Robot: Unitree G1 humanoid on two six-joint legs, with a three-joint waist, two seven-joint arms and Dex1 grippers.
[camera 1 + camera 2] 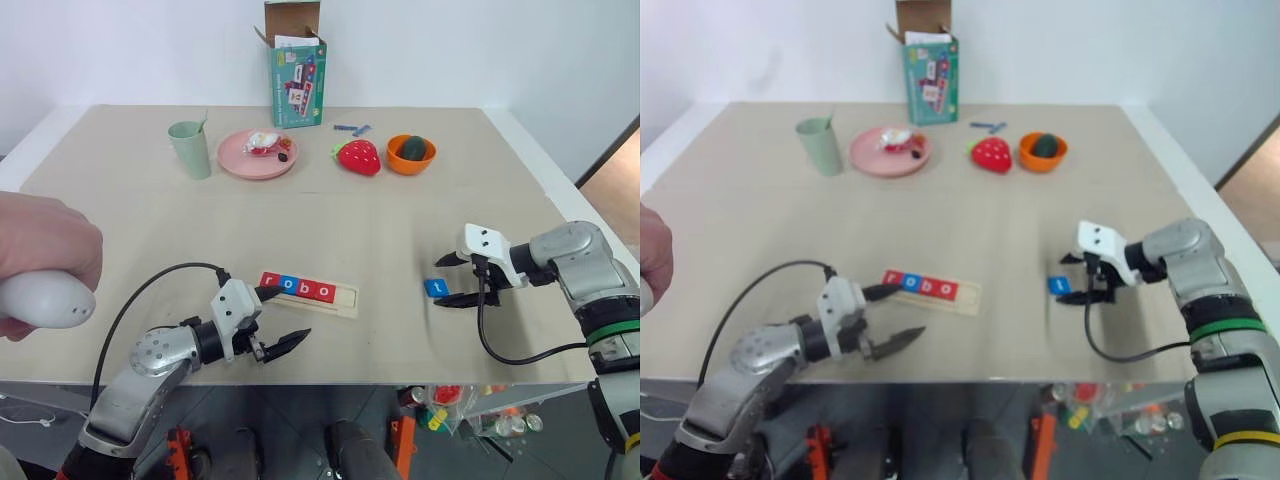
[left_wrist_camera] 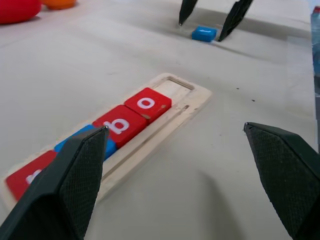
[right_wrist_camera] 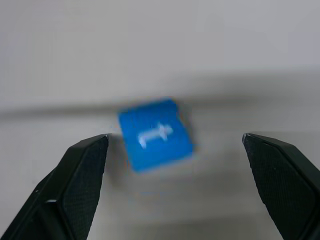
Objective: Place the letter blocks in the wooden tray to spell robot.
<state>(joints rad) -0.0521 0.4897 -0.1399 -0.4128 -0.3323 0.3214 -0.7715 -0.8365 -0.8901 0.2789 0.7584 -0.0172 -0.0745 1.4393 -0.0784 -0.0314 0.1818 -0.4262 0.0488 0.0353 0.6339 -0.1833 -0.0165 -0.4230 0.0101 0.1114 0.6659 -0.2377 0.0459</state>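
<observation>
On the table [image 1: 970, 230], the tray [image 1: 965, 296] holds four tiles [image 1: 921, 286] by the open left gripper [image 1: 900, 314], a blue tile [image 1: 1060, 285] lies between the right gripper's [image 1: 1087, 280] spread fingers, and a cup [image 1: 817, 146], plate [image 1: 872, 153], strawberry [image 1: 992, 154], bowl [image 1: 1043, 152] and box [image 1: 929, 72] stand behind.

Five letter blocks in all: four sit in the tray [image 1: 342, 301], reading r [image 1: 270, 282], o [image 1: 288, 285], b [image 1: 304, 288], o [image 1: 322, 292], three red and one blue, and a fifth, the blue t [image 1: 437, 288], lies on the table [image 1: 360, 230] toward its right edge. One tray, with one space bare at its right end. Along the far edge: one green cup [image 1: 190, 149], one pink plate [image 1: 238, 158], one strawberry [image 1: 359, 156], one orange bowl [image 1: 398, 162], one box [image 1: 297, 66], and two thin blue sticks [image 1: 351, 129]. Two grippers, left [image 1: 283, 319] and right [image 1: 449, 279], both spread wide.
</observation>
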